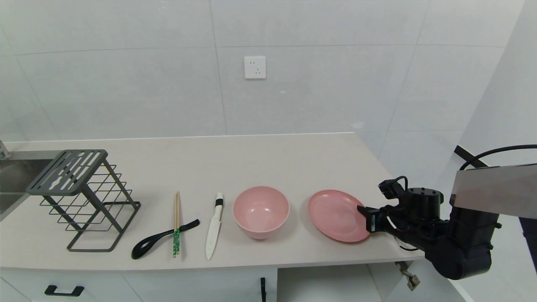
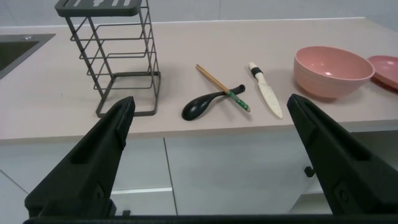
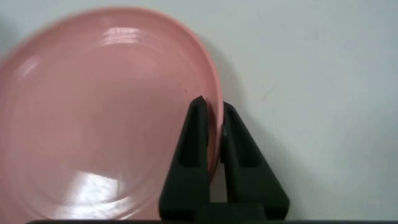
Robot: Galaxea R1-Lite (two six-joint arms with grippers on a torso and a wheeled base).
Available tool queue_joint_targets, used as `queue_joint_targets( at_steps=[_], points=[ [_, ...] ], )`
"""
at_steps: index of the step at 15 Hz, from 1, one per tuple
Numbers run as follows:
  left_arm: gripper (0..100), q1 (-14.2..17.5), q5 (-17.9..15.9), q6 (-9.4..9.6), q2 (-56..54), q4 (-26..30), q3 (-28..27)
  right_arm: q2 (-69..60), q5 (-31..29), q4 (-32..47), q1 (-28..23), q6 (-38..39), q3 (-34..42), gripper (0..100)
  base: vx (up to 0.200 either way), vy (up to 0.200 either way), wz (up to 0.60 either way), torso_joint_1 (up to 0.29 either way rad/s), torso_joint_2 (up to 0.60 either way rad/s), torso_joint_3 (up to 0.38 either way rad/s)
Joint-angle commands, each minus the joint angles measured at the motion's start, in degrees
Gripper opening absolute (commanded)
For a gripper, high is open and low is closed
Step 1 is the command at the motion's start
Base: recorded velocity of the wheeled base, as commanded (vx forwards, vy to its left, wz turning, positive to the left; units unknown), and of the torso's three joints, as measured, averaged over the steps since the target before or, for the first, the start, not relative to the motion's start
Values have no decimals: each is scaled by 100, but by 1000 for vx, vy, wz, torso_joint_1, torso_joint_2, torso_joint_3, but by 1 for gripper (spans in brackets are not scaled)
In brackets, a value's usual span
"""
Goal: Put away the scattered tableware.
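Observation:
A pink plate point(image 1: 337, 214) point(image 3: 106, 124) lies near the right end of the counter. My right gripper point(image 1: 364, 218) point(image 3: 211, 109) is shut on the plate's right rim, one finger above it and one below. Left of the plate stand a pink bowl point(image 1: 261, 212) point(image 2: 333, 71), a white knife point(image 1: 215, 224) point(image 2: 266, 90), wooden chopsticks point(image 1: 176, 224) point(image 2: 222, 87) and a black spoon point(image 1: 155, 240) point(image 2: 205, 106). A dark wire rack point(image 1: 82, 197) point(image 2: 118, 56) stands at the counter's left. My left gripper point(image 2: 211, 106) hangs open in front of the counter, higher than its top, holding nothing.
A steel sink point(image 1: 10, 176) is set into the counter left of the rack. The counter's right edge point(image 1: 390, 176) lies just past the plate. The back half of the counter point(image 1: 251, 159) is bare. Cabinet fronts run below the front edge.

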Motion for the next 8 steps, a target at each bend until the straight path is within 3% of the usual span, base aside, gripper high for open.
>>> queue_joint_targets(
  at_steps=[1,4,8],
  points=[
    [100,0,1,4,7,-1,0,-28,-1,51,-43,-7,1,0,0,0,0,0,0,0],
    [100,0,1,4,7,-1,0,-55,-1,-520,-209,213,-8,0,0,0,0,0,0,0],
    [100,0,-8,4,7,-1,0,-608,-1,-687,-192,1338,36,0,0,0,0,0,0,0]
  ],
)
